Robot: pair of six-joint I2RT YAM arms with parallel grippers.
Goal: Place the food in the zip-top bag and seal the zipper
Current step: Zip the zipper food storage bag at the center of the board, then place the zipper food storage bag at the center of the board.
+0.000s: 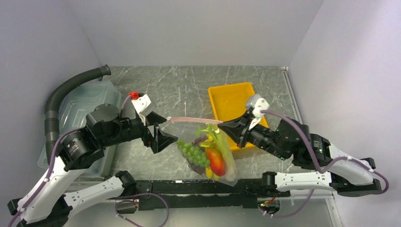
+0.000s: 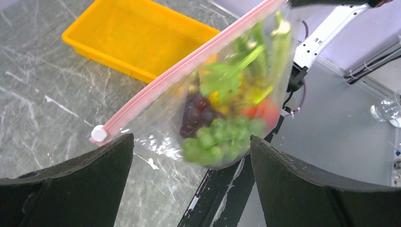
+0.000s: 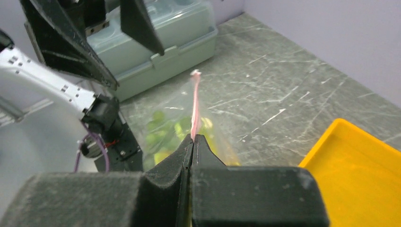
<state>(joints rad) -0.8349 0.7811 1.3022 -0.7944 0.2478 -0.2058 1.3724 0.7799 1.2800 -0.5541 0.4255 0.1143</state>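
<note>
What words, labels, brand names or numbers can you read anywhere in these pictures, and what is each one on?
None can be read.
The zip-top bag, its zipper and the yellow tray show no print at all.
The lidded bin has raised shapes on its lid, too blurred to tell whether any are lettering.

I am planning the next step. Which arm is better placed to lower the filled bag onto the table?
Right. The right gripper is shut on the zipper and carries the bag; the left gripper stands open, gripping nothing.
</note>
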